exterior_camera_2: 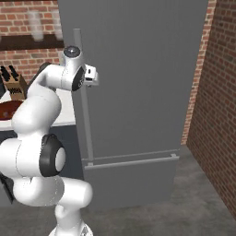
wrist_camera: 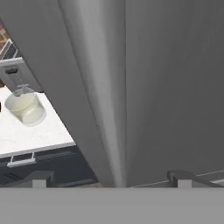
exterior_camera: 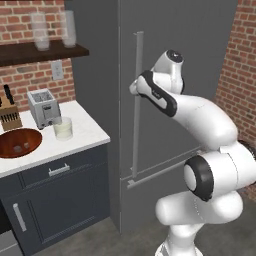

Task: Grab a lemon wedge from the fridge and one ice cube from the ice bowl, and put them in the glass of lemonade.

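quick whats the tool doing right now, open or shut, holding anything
Tool: open, holding nothing; its fingers stand one to each side of the fridge handle, not yet closed on it.

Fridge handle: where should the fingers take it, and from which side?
Grip the fridge by its handle, a long vertical bar standing off the closed door. Come at it head-on from the front, mid-height, one finger each side of the bar. The gripper is open and already straddles it, so closing there looks right.
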Motion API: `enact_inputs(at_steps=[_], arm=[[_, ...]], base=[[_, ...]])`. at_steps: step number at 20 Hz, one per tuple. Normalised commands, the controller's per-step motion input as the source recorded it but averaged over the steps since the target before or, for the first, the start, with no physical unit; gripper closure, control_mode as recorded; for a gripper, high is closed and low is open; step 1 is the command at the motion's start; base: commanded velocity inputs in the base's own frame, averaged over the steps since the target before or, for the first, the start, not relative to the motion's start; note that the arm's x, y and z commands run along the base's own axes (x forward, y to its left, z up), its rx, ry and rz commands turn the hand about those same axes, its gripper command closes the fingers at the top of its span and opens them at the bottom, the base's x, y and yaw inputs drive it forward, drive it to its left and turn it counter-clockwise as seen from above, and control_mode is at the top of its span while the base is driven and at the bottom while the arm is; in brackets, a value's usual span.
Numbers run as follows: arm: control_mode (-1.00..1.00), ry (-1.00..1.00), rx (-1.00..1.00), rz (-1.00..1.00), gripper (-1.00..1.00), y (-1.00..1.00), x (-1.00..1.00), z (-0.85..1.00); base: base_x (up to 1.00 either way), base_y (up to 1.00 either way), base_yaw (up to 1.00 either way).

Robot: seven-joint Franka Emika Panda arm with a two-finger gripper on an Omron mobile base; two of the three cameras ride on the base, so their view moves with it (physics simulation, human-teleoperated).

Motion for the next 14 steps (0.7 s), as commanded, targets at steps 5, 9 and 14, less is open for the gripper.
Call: enact_inputs(at_steps=[5, 9, 14], arm=[[-1.0, 0.0, 0.0, 0.0, -1.0, -0.06, 0.34, -0.03], [-1.0, 0.0, 0.0, 0.0, -1.0, 0.0, 0.31, -0.18], [-1.0, 0.0, 0.0, 0.0, -1.0, 0.05, 0.31, -0.29]], base=[[0.0, 0.0, 0.0], [0.0, 0.0, 0.0], [0.0, 0.0, 0.0]])
